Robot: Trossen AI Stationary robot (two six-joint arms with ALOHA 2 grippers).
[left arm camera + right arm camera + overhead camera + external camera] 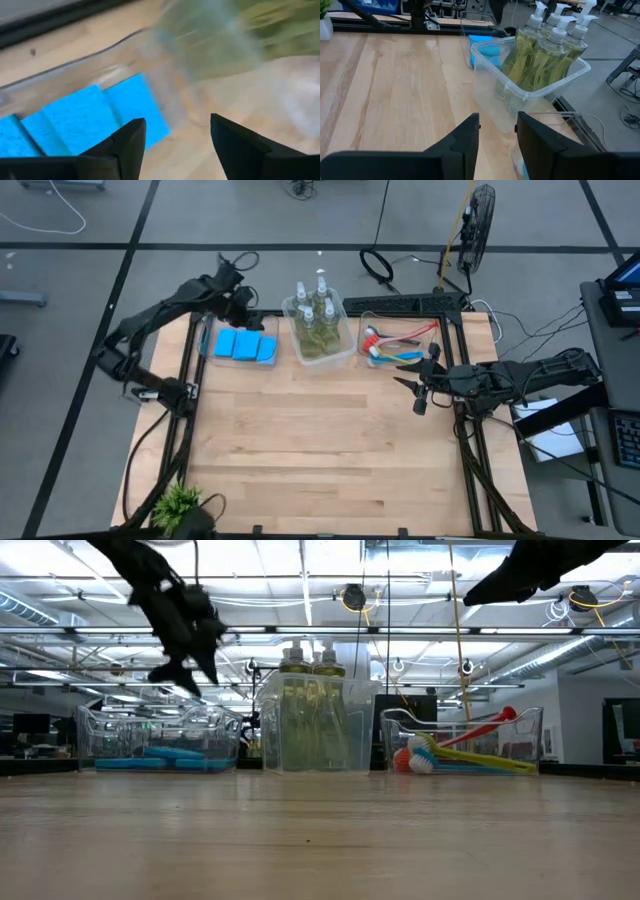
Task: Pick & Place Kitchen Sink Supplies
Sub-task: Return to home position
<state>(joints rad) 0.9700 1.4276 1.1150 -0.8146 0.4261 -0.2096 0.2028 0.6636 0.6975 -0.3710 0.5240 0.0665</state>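
Blue sponges [245,345] lie flat in the left clear bin [207,340]; the left wrist view shows them [85,120] below the fingers. My left gripper [177,125] hangs open above that bin's right end [243,308], holding nothing. Several pump bottles [550,45] of yellow-green liquid stand upright in the middle bin [348,352]. Coloured long-handled brushes [395,345] lie in the right bin [530,720]. My right gripper [497,120] waits open over the table's right side [408,385], pointing toward the bottle bin.
A small green potted plant [178,502] stands at the table's near left corner. The three bins line the far edge; bare wood [320,450] spreads over the middle and near part of the table. Black frame rails [470,450] run along both sides.
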